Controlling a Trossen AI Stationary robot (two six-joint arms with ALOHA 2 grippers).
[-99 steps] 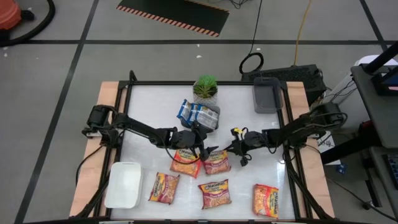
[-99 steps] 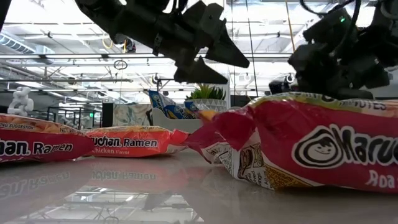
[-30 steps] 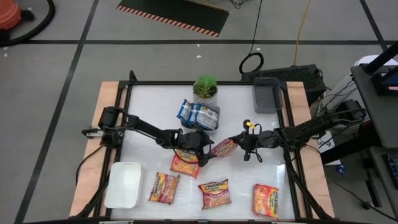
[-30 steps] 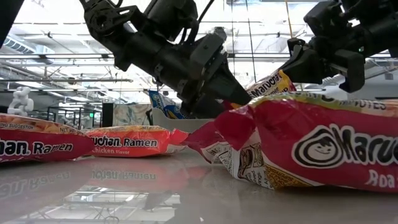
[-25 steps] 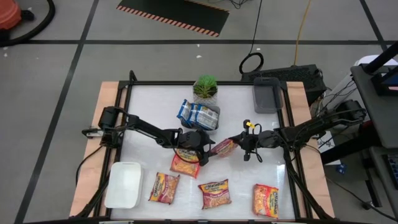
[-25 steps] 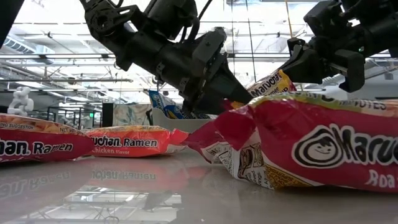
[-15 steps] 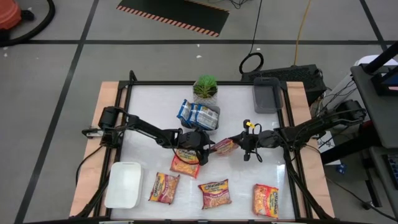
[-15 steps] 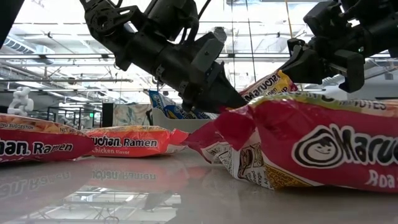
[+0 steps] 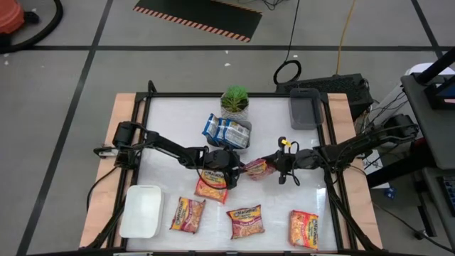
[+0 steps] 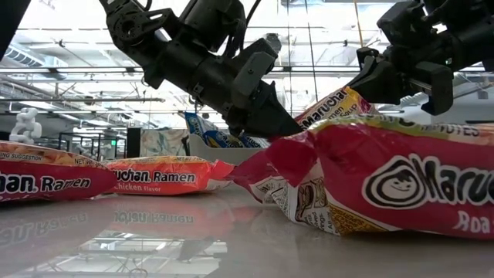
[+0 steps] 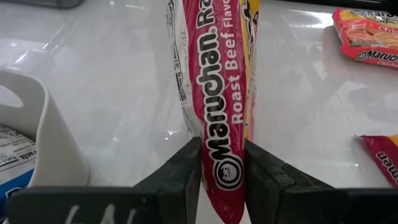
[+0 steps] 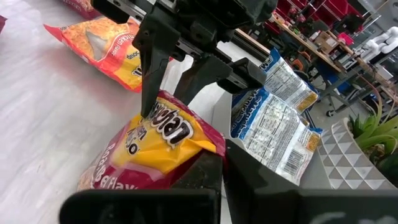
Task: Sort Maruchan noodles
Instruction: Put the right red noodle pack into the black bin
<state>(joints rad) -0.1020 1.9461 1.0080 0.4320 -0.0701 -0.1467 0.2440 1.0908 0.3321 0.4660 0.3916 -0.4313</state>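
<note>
One pink-red and yellow Maruchan noodles packet (image 9: 254, 168) hangs above the table's middle between both grippers. My left gripper (image 9: 238, 171) is partly closed around the packet's left end and my right gripper (image 9: 273, 168) is shut on its right end. Several orange-red packets (image 9: 212, 187) lie flat on the near half of the table. Blue-white packets (image 9: 227, 130) lean in a white holder (image 11: 53, 146) at the far middle. My left gripper has the packet's left end (image 11: 222, 163) between its two fingers (image 11: 186, 168), one at each flat face. It comes from the table's left, slanting slightly down. The packet stands on edge, lifted clear of the table. My right gripper pinches the packet's right end (image 12: 183, 163) between its two fingers (image 12: 249, 177), coming nearly level from the table's right. The wrapper is crumpled at the fingers. The packet runs from there toward the left gripper (image 12: 171, 74), off the table.
A potted plant (image 9: 235, 100) stands at the far middle, a grey tray (image 9: 306, 108) at the far right and a white tray (image 9: 141, 210) at the near left. More orange-red packets (image 9: 245, 220) (image 9: 303, 228) lie along the near edge.
My left gripper has partly closed around the packet's left end and rolled a little while moving down. The packet is now lifted between the two grippers. My right gripper has risen.
</note>
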